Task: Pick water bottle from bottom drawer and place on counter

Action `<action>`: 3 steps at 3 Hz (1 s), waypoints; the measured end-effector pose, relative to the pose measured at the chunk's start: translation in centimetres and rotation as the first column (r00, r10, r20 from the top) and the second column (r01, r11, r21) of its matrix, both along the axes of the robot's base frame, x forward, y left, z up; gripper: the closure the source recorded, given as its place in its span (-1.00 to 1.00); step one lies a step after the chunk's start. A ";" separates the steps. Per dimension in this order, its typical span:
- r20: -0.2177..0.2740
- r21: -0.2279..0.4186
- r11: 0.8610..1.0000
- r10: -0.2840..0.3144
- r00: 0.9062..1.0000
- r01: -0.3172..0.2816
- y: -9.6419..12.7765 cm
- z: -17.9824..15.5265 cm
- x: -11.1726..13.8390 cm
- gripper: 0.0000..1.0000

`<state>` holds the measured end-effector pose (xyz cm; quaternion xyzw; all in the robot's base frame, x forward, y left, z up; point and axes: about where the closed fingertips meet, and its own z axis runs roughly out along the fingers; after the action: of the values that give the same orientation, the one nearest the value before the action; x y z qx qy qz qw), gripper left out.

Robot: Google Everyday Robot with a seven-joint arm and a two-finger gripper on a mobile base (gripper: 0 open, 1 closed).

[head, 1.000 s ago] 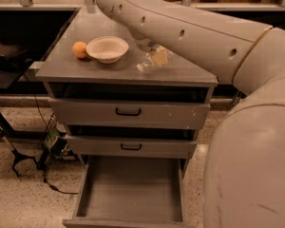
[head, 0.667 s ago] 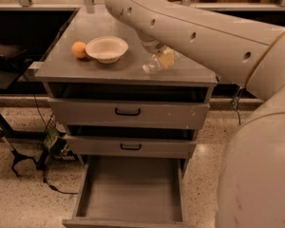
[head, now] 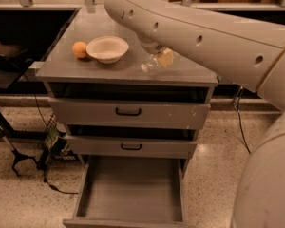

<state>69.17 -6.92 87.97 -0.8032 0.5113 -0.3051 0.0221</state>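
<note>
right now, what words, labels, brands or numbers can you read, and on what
None can be read.
On the water bottle: a pale label band, print too blurred to read.
On the gripper, at the bottle above the counter: no marking seen.
On the bowl and bottom drawer: no text.

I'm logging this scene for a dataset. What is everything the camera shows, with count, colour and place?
water bottle: one, clear with a pale label, at the counter's front right, under the arm
counter: one, grey, top surface above the drawers
bottom drawer: one, grey, pulled open, lowest of three
upper drawers: two, grey with black handles, above the bottom drawer
bowl: one, white, on the counter's left part
orange: one, orange, just left of the bowl
cables: black, low at the left beside the drawers
arm: one, white, reaching in from the right over the counter
gripper: one, at the water bottle, mostly hidden by the arm
</note>
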 end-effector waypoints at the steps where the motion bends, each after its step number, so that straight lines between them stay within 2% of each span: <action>1: 0.020 0.001 1.000 0.024 1.000 -0.024 0.8 0.6 -0.2 0.15; 3: 0.021 0.004 0.999 0.034 0.999 -0.034 1.3 0.5 0.1 -0.75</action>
<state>69.28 -5.60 88.45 -0.8086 0.4977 -0.3118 0.0342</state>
